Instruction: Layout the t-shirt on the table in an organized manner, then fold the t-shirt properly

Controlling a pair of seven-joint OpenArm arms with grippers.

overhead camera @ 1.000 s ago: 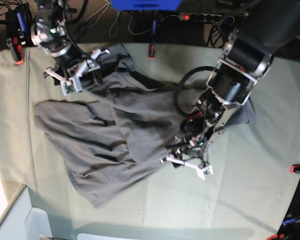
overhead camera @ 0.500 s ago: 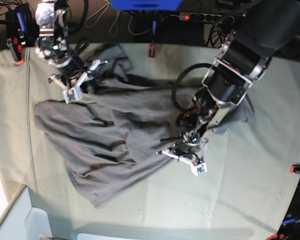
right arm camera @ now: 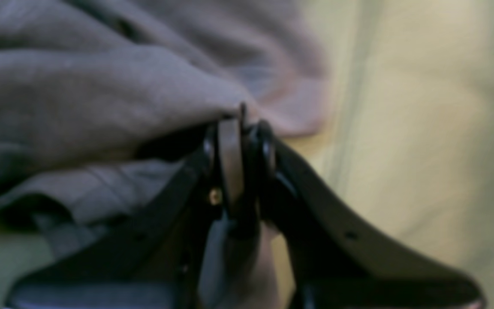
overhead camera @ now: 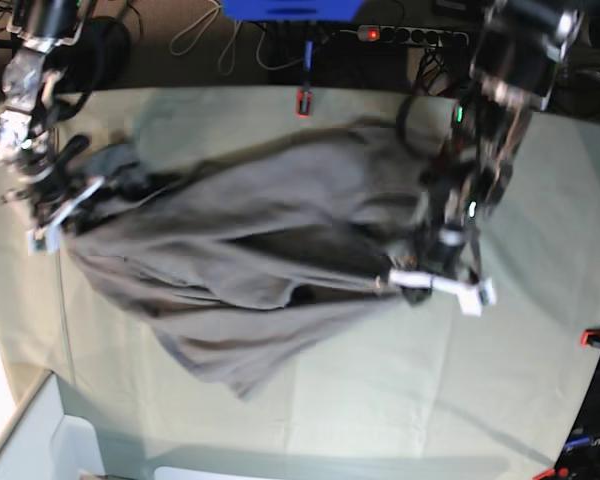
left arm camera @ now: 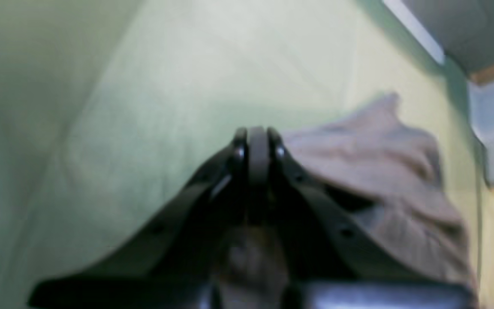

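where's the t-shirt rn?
Base view: the t-shirt is stretched across the middle of the table, between the right gripper at that view's left and the left gripper toward its right.

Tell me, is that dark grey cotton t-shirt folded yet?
Not folded. The dark grey cotton t-shirt hangs stretched and wrinkled between both grippers above the pale green table cloth.
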